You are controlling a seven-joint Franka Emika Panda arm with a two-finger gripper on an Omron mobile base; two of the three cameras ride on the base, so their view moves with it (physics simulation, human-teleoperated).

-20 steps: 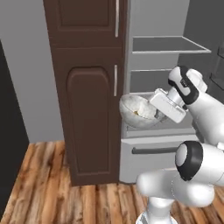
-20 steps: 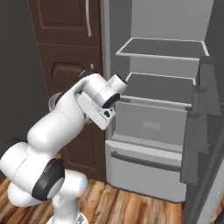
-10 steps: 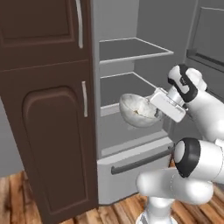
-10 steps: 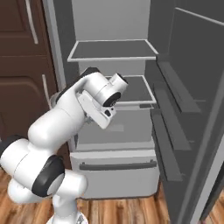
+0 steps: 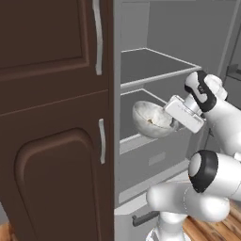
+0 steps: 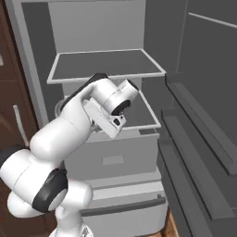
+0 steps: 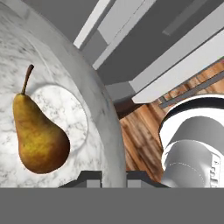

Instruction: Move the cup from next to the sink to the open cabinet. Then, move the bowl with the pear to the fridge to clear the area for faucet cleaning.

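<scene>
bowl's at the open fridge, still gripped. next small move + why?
Probably ease the bowl forward over the middle fridge shelf, then lower it. The gripper is shut on the bowl's rim, the pear lies inside, and in the left base view the bowl hangs at the shelf's front edge, above it rather than resting on it. The fridge stands open.
</scene>
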